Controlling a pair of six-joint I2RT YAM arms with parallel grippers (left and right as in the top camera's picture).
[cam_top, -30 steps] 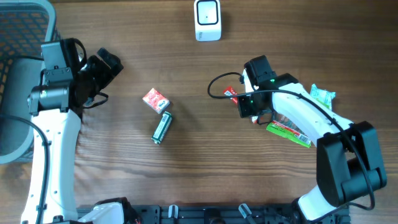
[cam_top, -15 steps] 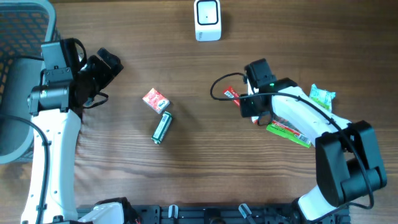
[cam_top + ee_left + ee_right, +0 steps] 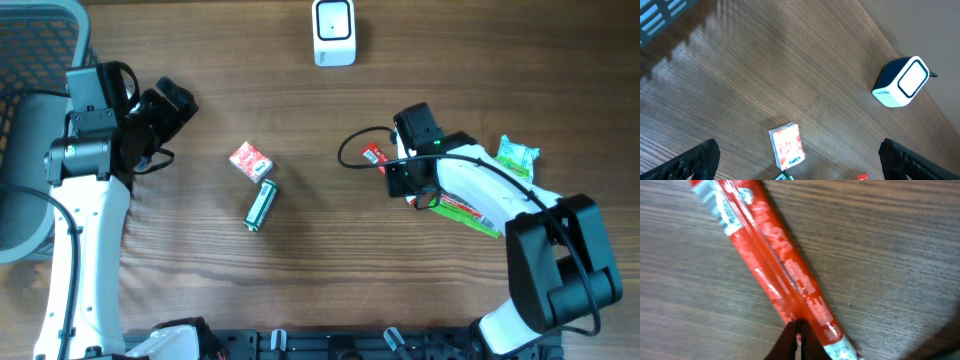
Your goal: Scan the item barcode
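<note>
Looking down from above, the overhead camera takes in the whole bench (image 3: 320, 285). The scanner (image 3: 333, 32) stands at the far edge. A small red box (image 3: 250, 160) and a green tube (image 3: 261, 205) lie just beside each other near the middle, and green packets (image 3: 465, 210) lie partly under the right arm. From there the red packet (image 3: 373, 155) shows mostly as a short red end poking out from under the right claw (image 3: 398, 172), well apart from the scanner. The claw's fingertips are hidden by its own body.

The right wrist camera fills that gap. The red packet (image 3: 775, 275) lies diagonally on the wood, long and glossy, and a white patch printed with fine lines faces up near its upper end. The right claw (image 3: 795, 339) is closed, its dark tips pinched together on the packet's lower edge, close to the white end.

The left wrist camera shows the scanner (image 3: 901, 82) from the side, its pale window tilted, and the small red box (image 3: 787, 146) nearer the lens. The left claw (image 3: 807, 167) is spread wide, with its fingers (image 3: 695, 161) at the two bottom corners of the view. It holds and touches nothing, and overhead it (image 3: 170, 100) hangs near the basket (image 3: 40, 40).
</note>
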